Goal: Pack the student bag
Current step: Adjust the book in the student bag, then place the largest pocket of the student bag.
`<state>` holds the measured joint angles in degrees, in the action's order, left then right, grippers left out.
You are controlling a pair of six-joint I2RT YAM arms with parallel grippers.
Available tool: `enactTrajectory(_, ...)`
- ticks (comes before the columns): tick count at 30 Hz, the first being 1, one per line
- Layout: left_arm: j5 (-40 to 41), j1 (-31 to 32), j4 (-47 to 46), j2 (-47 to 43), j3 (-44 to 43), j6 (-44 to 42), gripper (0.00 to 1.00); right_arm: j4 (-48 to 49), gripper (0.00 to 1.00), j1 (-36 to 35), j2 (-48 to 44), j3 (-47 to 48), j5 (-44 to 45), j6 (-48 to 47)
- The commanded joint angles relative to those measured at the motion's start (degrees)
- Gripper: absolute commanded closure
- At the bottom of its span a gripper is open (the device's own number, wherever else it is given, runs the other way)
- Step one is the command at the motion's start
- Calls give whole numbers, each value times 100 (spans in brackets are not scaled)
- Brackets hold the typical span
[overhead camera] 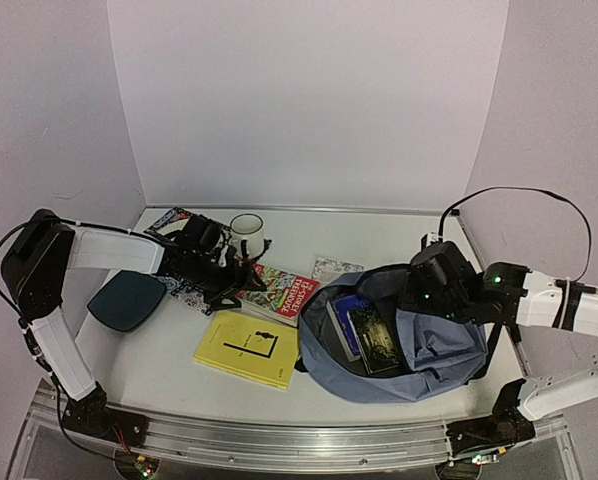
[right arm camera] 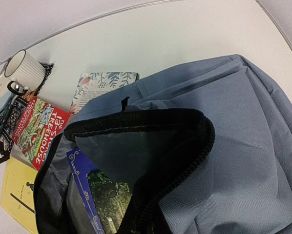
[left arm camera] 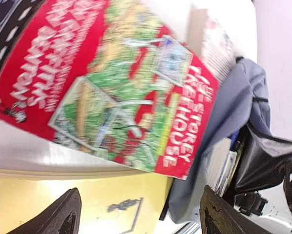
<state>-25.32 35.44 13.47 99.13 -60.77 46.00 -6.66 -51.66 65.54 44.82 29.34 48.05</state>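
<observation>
Nearest me, the student bag [overhead camera: 419,362] lay on the counter [overhead camera: 159,372], its mouth gaping leftward. The right fingers [overhead camera: 424,292] were closed at the bag's far rim. The arched black edge suggested they pinched it up, though the pinch itself was hidden. The left fingers [left arm camera: 138,219] hung spread wide and empty, left of the bag, over the strip between the yellow book [overhead camera: 247,348] and the red treehouse book [overhead camera: 277,292]. To do this step well, I judged I should commit to one cover and bite a single free edge. I should avoid catching both books, and hold the bag's mouth high until the book slid in flat beside those already inside. Counting outward from the bag: one bag and two books inside it, a blue one [overhead camera: 345,316] and a dark green one [overhead camera: 375,342]. Left of it were one yellow book, one red book and, well apart, one teal tray [overhead camera: 127,300]. One floral notebook [overhead camera: 337,268] touched the bag's far edge. Farthest left and beyond were one black-and-white patterned placemat [overhead camera: 174,222] and one white ribbed mug [overhead camera: 247,235].
</observation>
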Motion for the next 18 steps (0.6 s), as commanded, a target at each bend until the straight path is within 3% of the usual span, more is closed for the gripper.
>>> enactTrajectory(1, -187, -77, -1103, -157, 321, 741, 15, -361, 95, 35, -145, -27, -2, -37)
enactTrajectory(7, -131, -172, -1321, 136, 301, 1031, 15, -556, 74, 33, -21, 742, -384, -833)
enactTrajectory(13, -163, -204, -1322, 340, 324, 1084, 15, -1144, 42, 131, 747, 2069, -1082, -1644)
enactTrajectory(18, -166, -205, -1322, 376, 433, 1084, 17, -1434, 32, 348, 1534, 2865, -1678, -1940)
